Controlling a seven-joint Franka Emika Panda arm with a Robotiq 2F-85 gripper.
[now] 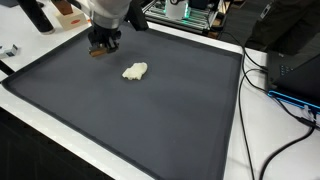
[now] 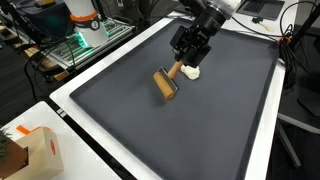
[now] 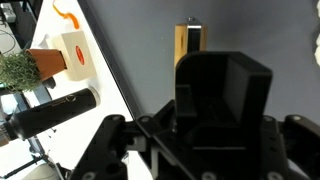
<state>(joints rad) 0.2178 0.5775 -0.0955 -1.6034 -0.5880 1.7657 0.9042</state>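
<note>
My gripper [image 2: 186,58] is shut on the handle of a wooden tool [image 2: 166,84], a short wooden bar with a dark edge that is held up above the dark grey mat [image 2: 150,130]. In an exterior view the gripper [image 1: 103,44] stands at the mat's far left corner with the tool [image 1: 97,53] under it. A white crumpled lump [image 1: 134,71] lies on the mat just beside the tool, also visible as the lump [image 2: 190,71] next to the fingers. In the wrist view the wooden tool [image 3: 188,45] sticks out beyond the black gripper [image 3: 195,72], whose body hides the fingertips.
The mat has a raised rim [image 1: 244,60] on a white table [image 2: 90,135]. A cardboard box [image 2: 40,150] and a small plant [image 3: 15,70] stand off the mat, with a black cylinder [image 3: 50,112] nearby. Cables [image 1: 268,100] trail beside the mat; lit electronics [image 2: 85,38] stand behind.
</note>
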